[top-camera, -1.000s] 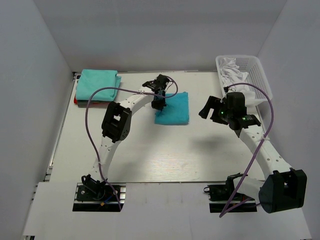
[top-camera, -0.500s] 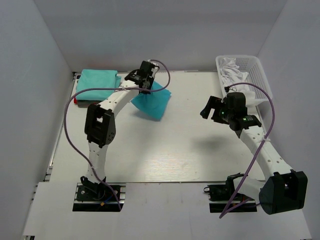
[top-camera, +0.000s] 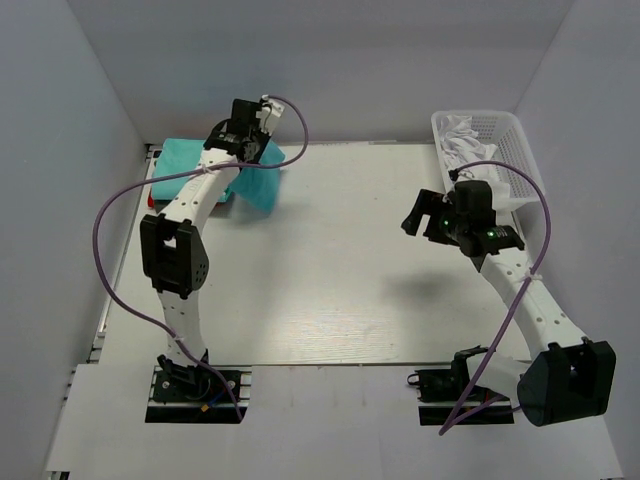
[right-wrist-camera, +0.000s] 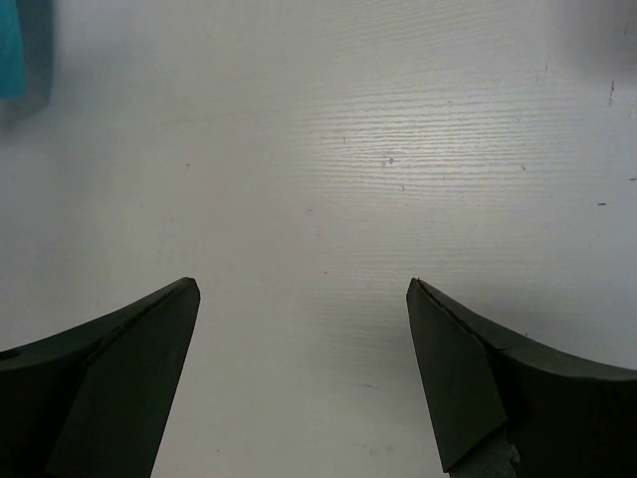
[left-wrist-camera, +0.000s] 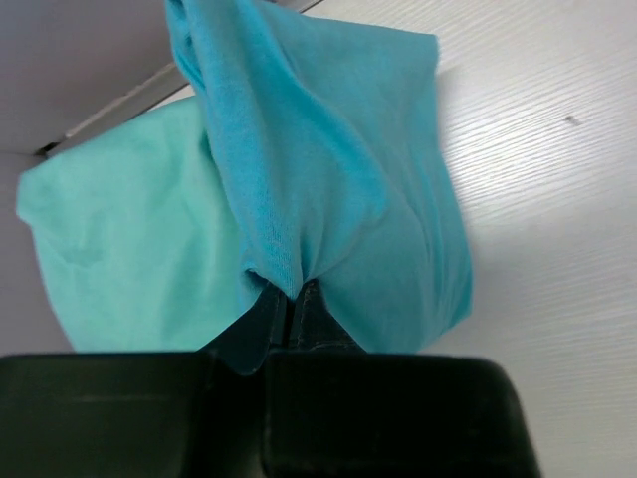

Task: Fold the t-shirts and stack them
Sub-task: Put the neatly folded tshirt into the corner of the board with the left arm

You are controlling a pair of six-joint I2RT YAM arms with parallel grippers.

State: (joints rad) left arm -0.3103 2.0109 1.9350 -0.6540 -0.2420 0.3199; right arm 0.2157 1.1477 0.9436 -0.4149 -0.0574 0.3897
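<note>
Turquoise t-shirt hangs pinched in your tightly closed left gripper, seemingly just beside the mint stack, ready for stacking; your right gripper stands wide, empty.

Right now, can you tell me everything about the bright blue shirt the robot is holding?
The shirt is bright turquoise, made of soft knit cloth, folded and bunched into long creases. The left fingers are pinched shut on one edge, so it hangs above the table at the far left, beside the paler mint pile. I cannot tell whether it brushes that pile. Nothing else touches it.
</note>
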